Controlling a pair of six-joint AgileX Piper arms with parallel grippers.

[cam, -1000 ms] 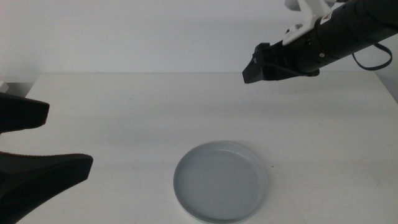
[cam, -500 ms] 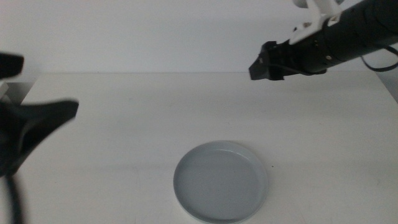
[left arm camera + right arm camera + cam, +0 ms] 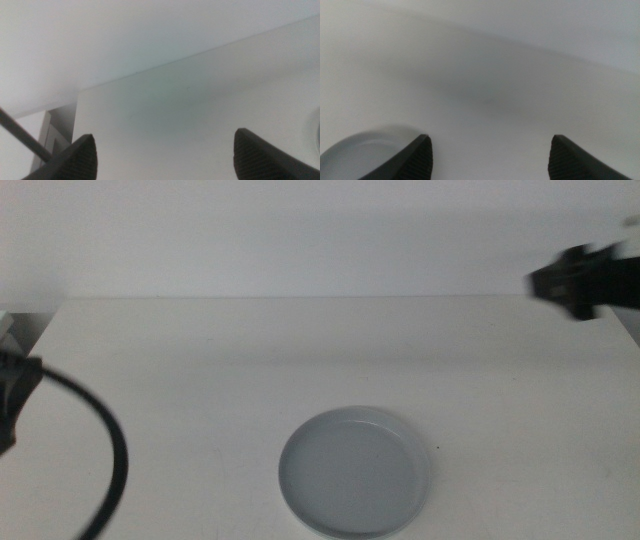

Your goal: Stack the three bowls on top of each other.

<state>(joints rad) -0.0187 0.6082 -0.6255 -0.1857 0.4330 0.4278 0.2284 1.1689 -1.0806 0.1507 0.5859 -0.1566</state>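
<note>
Grey bowl [image 3: 356, 471] sits alone, front centre of white table [image 3: 200, 350]. Left gripper [image 3: 162, 152] and right gripper [image 3: 490, 155] both spread apart, empty, at table's edges; black cable [image 3: 105, 450] loops front-left

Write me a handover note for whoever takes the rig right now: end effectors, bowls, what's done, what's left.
Left end effector: open, empty, out at the table's left edge.
Right end effector: open, empty, raised at the far right.
Bowls: only one grey dish shows, alone on the white table, near front centre. From above I cannot tell whether others sit under it; no white or green dish is in view.
Left: confirm the stack, find any missing bowls.
</note>
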